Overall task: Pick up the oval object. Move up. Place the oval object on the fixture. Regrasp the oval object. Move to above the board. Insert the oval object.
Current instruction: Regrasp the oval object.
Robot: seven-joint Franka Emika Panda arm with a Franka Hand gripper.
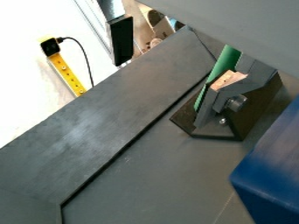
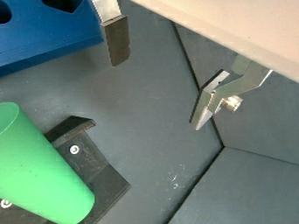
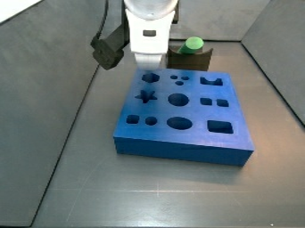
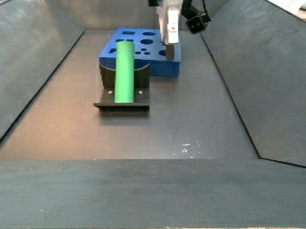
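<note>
The oval object, a bright green peg (image 4: 123, 67), lies on the fixture (image 4: 123, 100), a small dark block on a base plate. Both also show in a side view from the other end, peg (image 3: 191, 43) on fixture (image 3: 191, 59). The blue board (image 3: 179, 111) with its cut-out holes lies next to the fixture. My gripper (image 4: 174, 31) hangs beside the peg, apart from it, near the board's edge. In a wrist view my gripper (image 2: 162, 74) is open, and only bare floor shows between the fingers (image 2: 114, 42). The peg (image 2: 35, 166) is off to one side.
Grey walls (image 4: 239, 80) enclose the dark floor on both sides. A yellow strip (image 1: 68, 70) and a black cable lie outside the enclosure. The board's corner (image 1: 271, 175) shows close to the fixture (image 1: 239, 105) in a wrist view.
</note>
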